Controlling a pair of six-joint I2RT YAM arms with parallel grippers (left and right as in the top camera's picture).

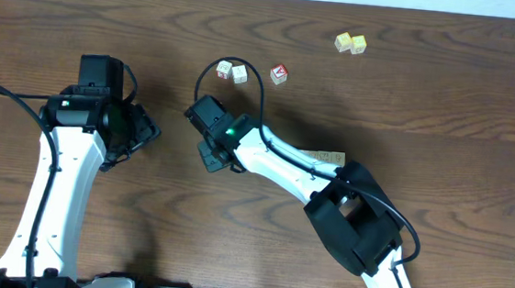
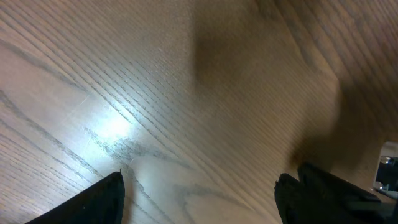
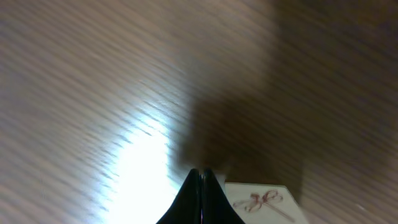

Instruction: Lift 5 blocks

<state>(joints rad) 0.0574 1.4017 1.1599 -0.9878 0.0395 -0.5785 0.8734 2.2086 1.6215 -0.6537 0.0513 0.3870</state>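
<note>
Blocks [image 1: 224,70] [image 1: 240,73]: two whitish, plus a row by the right arm, one red-topped cube [image 1: 280,73], two yellow cubes [image 1: 350,44]; left hand [image 2: 199,194] wide, right hand [image 3: 201,182] closed.

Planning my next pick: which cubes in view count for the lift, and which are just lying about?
Job:
left whitish block
right whitish block
row of blocks beside right gripper

Lying about:
left yellow cube
right yellow cube
red-and-white-topped cube

Dark brown wood-grain table [image 1: 439,177] fills the view, with a thin pale strip [image 1: 435,0] along the far edge. Bright glare patch [image 2: 115,127] on the wood just ahead of the left tool [image 2: 199,190], and a soft shadow [image 2: 236,43] beyond it.
</note>
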